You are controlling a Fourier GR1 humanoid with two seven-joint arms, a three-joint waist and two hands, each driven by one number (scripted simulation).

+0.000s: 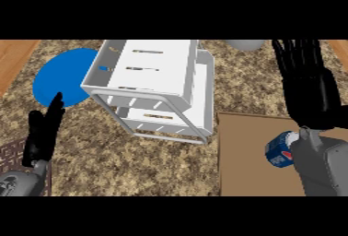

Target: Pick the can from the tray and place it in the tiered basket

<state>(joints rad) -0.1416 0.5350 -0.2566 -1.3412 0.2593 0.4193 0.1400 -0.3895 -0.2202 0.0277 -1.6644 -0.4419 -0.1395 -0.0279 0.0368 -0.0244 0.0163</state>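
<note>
A blue soda can [279, 153] lies on the brown tray [248, 161] at the lower right, close against the left side of my right forearm. My right hand [309, 94] stretches past the can toward the counter's far edge, fingers straight and open, holding nothing. The white tiered basket [155, 76] stands in the middle of the counter, left of the tray, and nothing shows in its tiers. At the lower left my left hand [42, 131] rests open with its fingers pointing up.
A blue plate [62, 76] lies left of the basket, partly behind it. A grey rounded object [245, 44] sits at the far edge. A dark patterned mat [12, 154] shows at the lower left. Wooden edges border the speckled counter's corners.
</note>
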